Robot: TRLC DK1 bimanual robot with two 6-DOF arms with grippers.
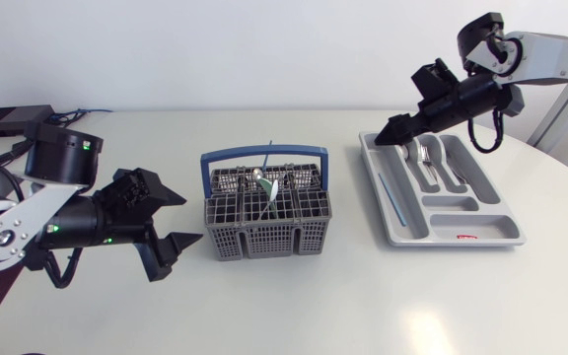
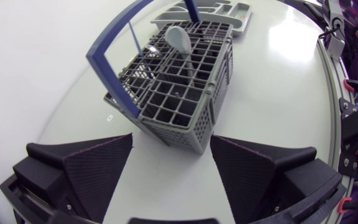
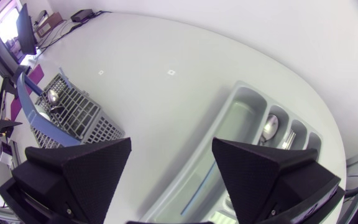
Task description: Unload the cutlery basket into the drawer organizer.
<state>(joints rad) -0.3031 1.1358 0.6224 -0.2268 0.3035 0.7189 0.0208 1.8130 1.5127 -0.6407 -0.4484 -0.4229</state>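
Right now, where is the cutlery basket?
In the head view the cutlery basket sits mid-table, between the left gripper, whose fingers are open toward it, and the drawer organizer on the right side.

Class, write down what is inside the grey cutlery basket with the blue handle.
A spoon stands bowl-up in the cutlery basket. Its handle's lower end is hidden by the grid walls, so whether other pieces lie deeper cannot be told.
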